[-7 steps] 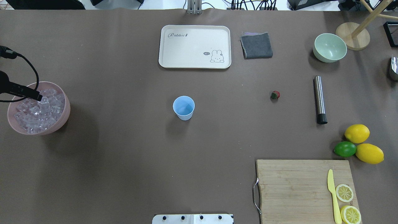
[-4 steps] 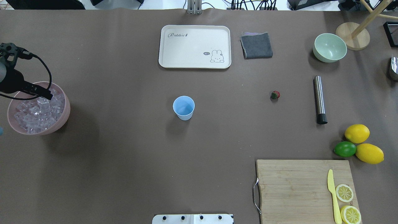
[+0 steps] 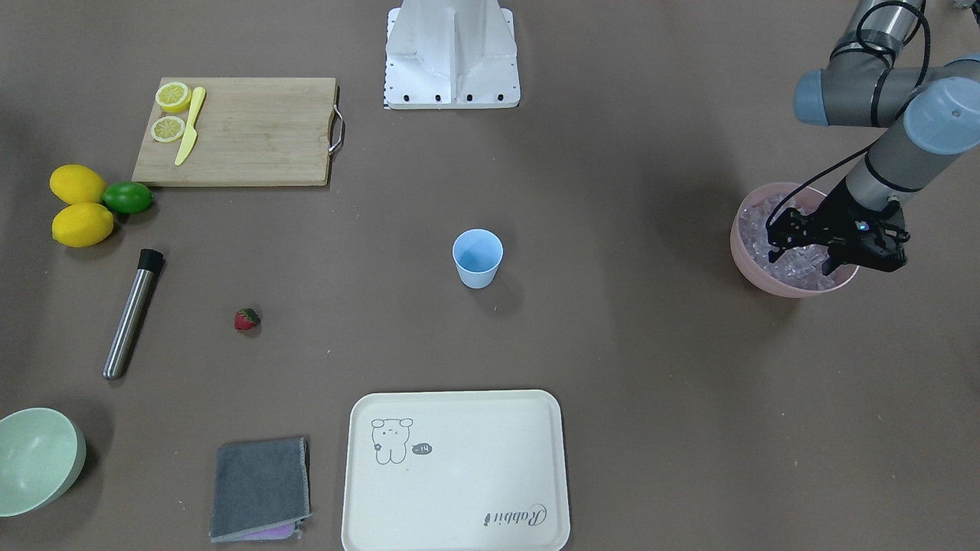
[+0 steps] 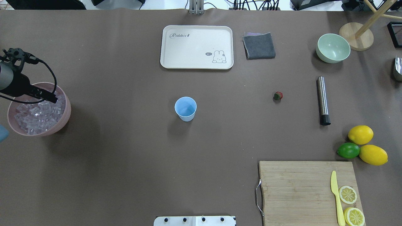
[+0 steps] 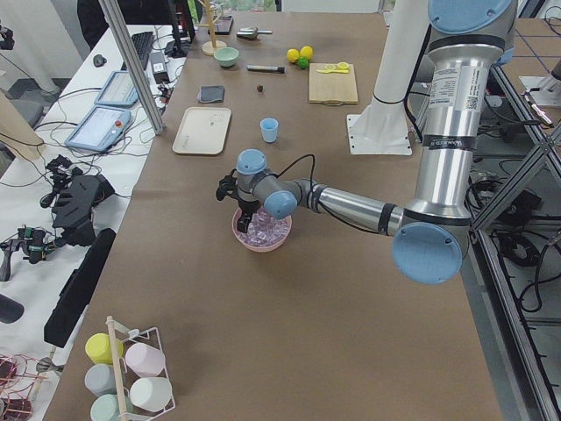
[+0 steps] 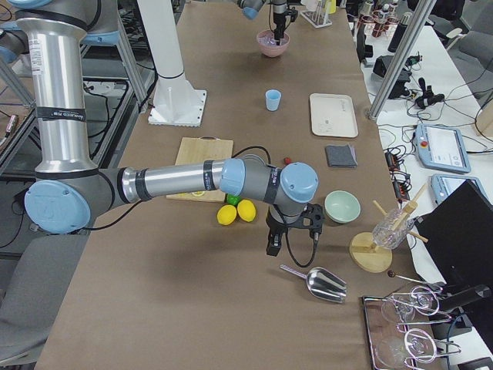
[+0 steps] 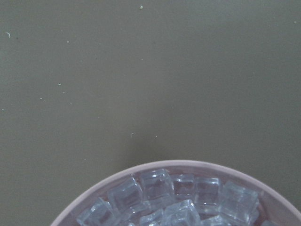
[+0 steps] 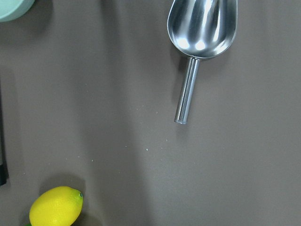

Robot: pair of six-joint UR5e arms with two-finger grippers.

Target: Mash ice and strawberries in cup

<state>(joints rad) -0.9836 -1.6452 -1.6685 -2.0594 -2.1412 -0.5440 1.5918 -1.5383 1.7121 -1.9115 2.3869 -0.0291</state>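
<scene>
Light-blue cup (image 4: 185, 108) at centre; red, green-topped strawberry (image 4: 278, 96) to the right; clear bluish ice (image 4: 34, 117) in pink bowl (image 4: 65, 118); brown table (image 4: 125, 163).

The near right arm (image 6: 177, 181) reaches across the counter (image 6: 231, 308), its right gripper (image 6: 291, 235) pointing down — the jaws stand open. A metal scoop (image 6: 317, 284) lies at its five o'clock, a pale green bowl (image 6: 342, 206) at two, two lemons (image 6: 227, 215) at nine. Far off at twelve stands the cup (image 6: 273, 99) — beyond it, a pink bowl (image 6: 273, 45) under the far left arm (image 6: 251, 8).
</scene>
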